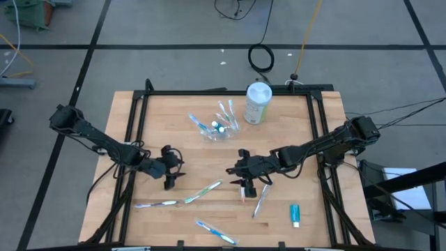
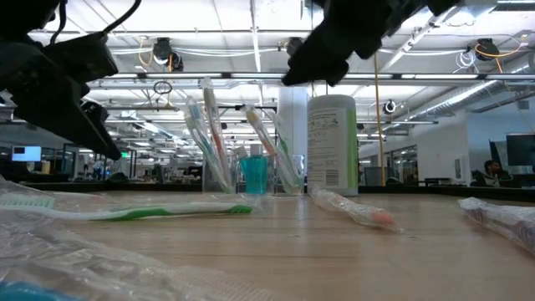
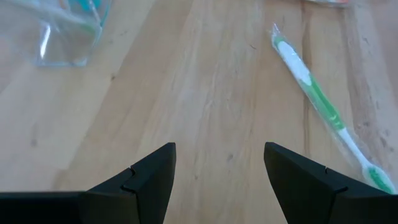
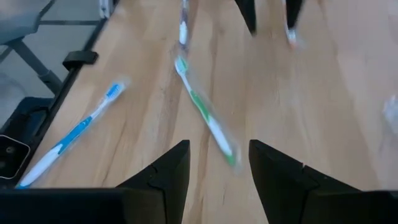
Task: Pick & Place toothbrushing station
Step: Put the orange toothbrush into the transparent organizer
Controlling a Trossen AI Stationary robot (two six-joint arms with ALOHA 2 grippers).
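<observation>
The clear plastic cup [image 1: 218,128] holding several toothbrushes sits at twelve o'clock of the worktop [image 1: 174,118], beside a white-and-green canister [image 1: 257,103]. The left claw [image 1: 169,183] hovers released, empty, at eight o'clock. The right claw [image 1: 244,185], parted and grasping nothing, hangs over the centre near a green toothbrush [image 1: 204,191].

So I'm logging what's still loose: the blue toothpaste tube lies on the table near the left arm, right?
Not quite: the blue toothpaste tube does lie loose on the table, but near the right arm, beyond the right gripper. The high view shows it.
</observation>
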